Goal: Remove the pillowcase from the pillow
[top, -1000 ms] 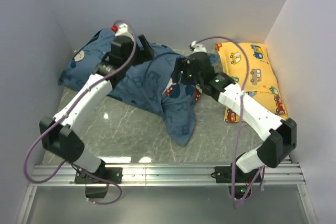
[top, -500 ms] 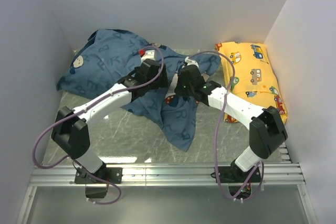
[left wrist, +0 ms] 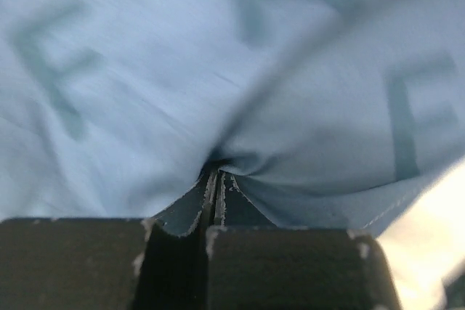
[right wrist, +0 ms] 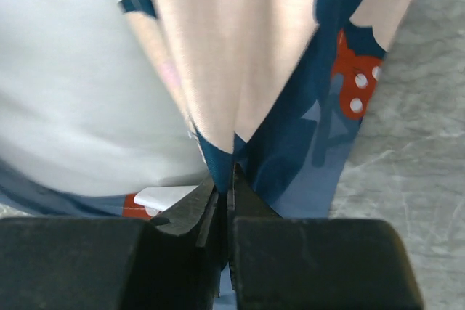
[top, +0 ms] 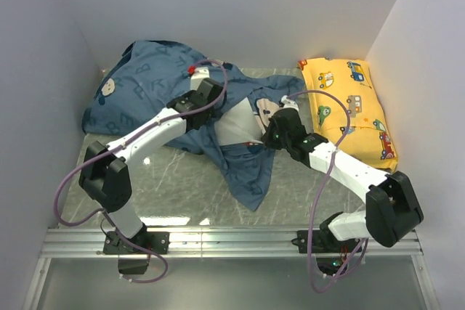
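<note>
The dusty-blue pillowcase (top: 145, 85) lies bunched across the back left of the table, with a loose tail (top: 248, 172) trailing toward the front. At its opened mouth a patch of the white pillow (top: 236, 125) shows between the two grippers. My left gripper (top: 215, 107) is shut on a fold of the pillowcase (left wrist: 145, 70), which fills the left wrist view. My right gripper (top: 267, 120) is shut on the pillowcase's edge (right wrist: 305, 128), by a red bow print. The white pillow (right wrist: 80, 99) lies just left of that grip.
A yellow car-print pillow (top: 349, 107) lies along the right wall. Grey marbled tabletop (top: 174, 179) shows in front of the fabric and to the right of it (right wrist: 421, 143). White walls close in the left, back and right sides.
Both grippers have closed on the pillowcase. The right gripper has drawn its edge toward the right and front, spreading the mouth so that white pillow now shows.
</note>
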`<state>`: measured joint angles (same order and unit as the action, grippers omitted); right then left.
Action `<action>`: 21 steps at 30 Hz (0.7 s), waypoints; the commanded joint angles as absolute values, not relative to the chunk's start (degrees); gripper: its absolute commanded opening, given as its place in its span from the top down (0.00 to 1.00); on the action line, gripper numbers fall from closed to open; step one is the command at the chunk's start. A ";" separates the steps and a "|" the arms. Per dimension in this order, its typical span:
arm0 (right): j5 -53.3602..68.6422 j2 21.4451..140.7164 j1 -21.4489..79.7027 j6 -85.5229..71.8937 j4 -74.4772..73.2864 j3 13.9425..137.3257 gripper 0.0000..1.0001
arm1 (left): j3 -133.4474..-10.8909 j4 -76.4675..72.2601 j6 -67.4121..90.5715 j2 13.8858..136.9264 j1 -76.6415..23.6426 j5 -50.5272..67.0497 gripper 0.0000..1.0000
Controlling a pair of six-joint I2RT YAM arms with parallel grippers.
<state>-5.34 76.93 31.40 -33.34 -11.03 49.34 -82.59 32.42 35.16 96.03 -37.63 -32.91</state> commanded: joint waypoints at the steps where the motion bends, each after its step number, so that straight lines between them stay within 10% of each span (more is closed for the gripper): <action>1: -5.10 74.09 29.62 -34.10 -10.11 45.45 0.96 | -84.99 36.30 35.15 94.84 -32.01 -37.98 1.00; 12: 10.45 83.83 26.01 -39.20 3.68 38.58 1.00 | -80.60 34.11 32.17 95.80 -25.56 -29.28 1.00; 21: 9.14 84.29 27.42 -38.67 3.52 40.08 1.00 | -90.16 35.06 28.39 96.24 -35.33 -28.74 0.46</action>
<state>8.62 84.47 26.85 -38.74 4.91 40.05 -84.27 34.48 30.02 95.57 -33.08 -28.82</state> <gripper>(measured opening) 0.010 0.508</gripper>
